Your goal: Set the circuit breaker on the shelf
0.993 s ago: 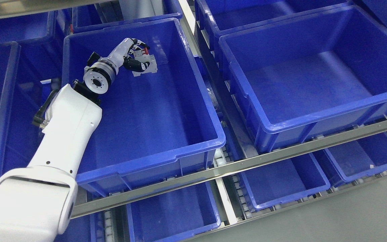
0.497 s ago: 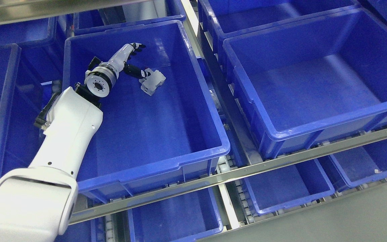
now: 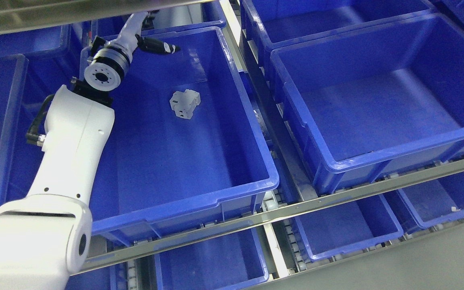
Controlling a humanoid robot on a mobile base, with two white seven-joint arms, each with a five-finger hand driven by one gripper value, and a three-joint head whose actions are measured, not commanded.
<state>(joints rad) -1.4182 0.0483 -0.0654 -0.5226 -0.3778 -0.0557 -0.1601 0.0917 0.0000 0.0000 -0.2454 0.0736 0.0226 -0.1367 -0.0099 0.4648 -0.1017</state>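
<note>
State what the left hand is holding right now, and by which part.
Nothing. The left hand is raised near the bin's back wall, clear of the circuit breaker, which lies alone on the floor of the blue bin.

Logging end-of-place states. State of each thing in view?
breaker: lying loose on the bin floor, not held.
left hand: empty, raised above the breaker near the bin's back wall, partly hidden by the shelf rail; one finger juts out.
left bin: holds only the breaker.
right bin: nothing in it.
lower bins: what shows of them holds nothing, mostly hidden under the shelf.
right arm: not in view.
</note>
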